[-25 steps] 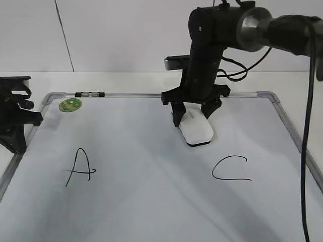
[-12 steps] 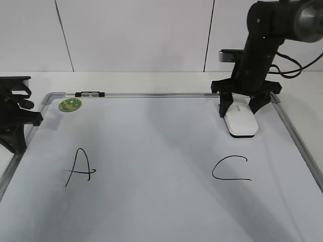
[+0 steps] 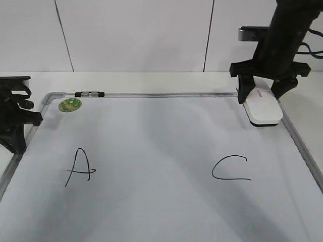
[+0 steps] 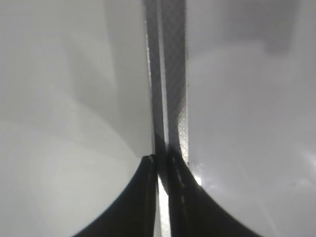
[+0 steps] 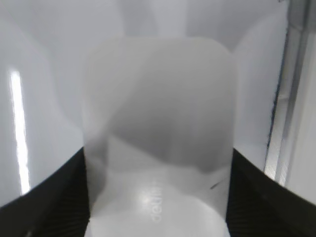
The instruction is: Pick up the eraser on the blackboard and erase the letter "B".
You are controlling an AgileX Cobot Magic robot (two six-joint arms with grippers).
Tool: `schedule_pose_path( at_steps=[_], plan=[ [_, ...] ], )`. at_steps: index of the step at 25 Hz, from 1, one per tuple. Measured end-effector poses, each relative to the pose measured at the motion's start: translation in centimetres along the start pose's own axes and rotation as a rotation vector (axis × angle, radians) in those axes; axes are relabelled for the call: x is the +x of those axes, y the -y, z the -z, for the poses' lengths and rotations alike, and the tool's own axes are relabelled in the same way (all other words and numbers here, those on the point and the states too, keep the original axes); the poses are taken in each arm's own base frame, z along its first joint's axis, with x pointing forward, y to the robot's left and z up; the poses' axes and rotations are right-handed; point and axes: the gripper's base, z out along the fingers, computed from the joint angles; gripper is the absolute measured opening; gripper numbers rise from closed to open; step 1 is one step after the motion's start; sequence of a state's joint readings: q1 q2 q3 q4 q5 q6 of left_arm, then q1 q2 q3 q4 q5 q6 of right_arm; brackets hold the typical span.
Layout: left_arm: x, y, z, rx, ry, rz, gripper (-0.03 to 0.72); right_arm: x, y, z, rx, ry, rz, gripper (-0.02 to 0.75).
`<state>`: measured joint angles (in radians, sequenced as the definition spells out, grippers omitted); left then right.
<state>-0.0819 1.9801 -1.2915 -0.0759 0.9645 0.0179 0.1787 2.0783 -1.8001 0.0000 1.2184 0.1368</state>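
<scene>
- White counter (image 3: 151, 80) carries the blackboard (image 3: 151, 151), with "A" (image 3: 78, 168), "C" (image 3: 231, 169) and a green sticker (image 3: 70, 105) well apart from the eraser (image 3: 263, 108).
- My right fingers (image 3: 263, 92) pinch the eraser's sides at the blackboard's far right corner, just beside its frame.
- My left fingers (image 4: 163, 173) sit pressed together over the frame's left edge.

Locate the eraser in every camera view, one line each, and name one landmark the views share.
Exterior view: the eraser lies at the blackboard's far right corner, between the fingers of the right end effector.
Left wrist view: not in it; only the closed left end effector over a frame rail.
Right wrist view: the eraser fills the centre.
Shared landmark: the blackboard's silver frame.
</scene>
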Motion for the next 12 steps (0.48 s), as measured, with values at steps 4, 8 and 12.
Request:
schedule_pose_path(
  at_steps=[4, 8, 12],
  plan=[
    [0.0, 0.0, 0.0, 0.0, 0.0, 0.0, 0.02, 2.6, 0.6, 0.8, 0.007, -0.043, -0.006, 0.532],
    [0.0, 0.0, 0.0, 0.0, 0.0, 0.0, 0.02, 5.7, 2.1, 0.4, 0.027, -0.123, -0.03, 0.532],
    [0.0, 0.0, 0.0, 0.0, 0.0, 0.0, 0.02, 8.1, 4.2, 0.4, 0.034, -0.174, -0.053, 0.532]
  ],
)
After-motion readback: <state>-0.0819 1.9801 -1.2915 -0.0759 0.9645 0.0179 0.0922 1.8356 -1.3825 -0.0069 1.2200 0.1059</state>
